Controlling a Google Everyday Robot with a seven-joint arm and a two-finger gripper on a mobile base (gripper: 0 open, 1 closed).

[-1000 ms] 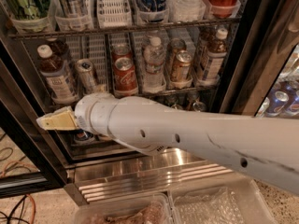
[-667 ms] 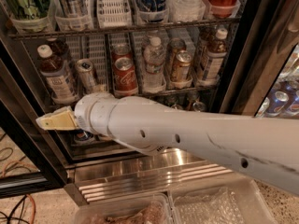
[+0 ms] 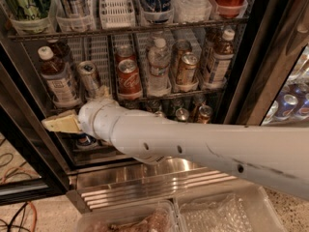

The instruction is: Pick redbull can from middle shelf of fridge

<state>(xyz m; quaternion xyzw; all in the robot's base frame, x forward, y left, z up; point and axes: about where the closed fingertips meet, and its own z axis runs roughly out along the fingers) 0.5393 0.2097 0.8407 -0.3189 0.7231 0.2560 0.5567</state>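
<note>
The redbull can (image 3: 90, 79), slim and silver-grey, leans slightly in a lane at the left of the middle shelf (image 3: 164, 96) of the fridge (image 3: 260, 71). It stands between a white-capped brown bottle (image 3: 57, 76) and a red cola can (image 3: 128, 76). My white arm crosses the view from the lower right. My gripper (image 3: 60, 123) is at its left end, just below and left of the redbull can, in front of the shelf's front edge. It holds nothing that I can see.
A water bottle (image 3: 158, 66), a gold-brown can (image 3: 186, 67) and another brown bottle (image 3: 219, 62) fill the shelf's right lanes. Short cans (image 3: 193, 114) sit on the rack below. The ribbed steel base (image 3: 145, 182) and clear plastic bins (image 3: 227, 211) lie beneath. Cables (image 3: 19, 211) lie on the floor at left.
</note>
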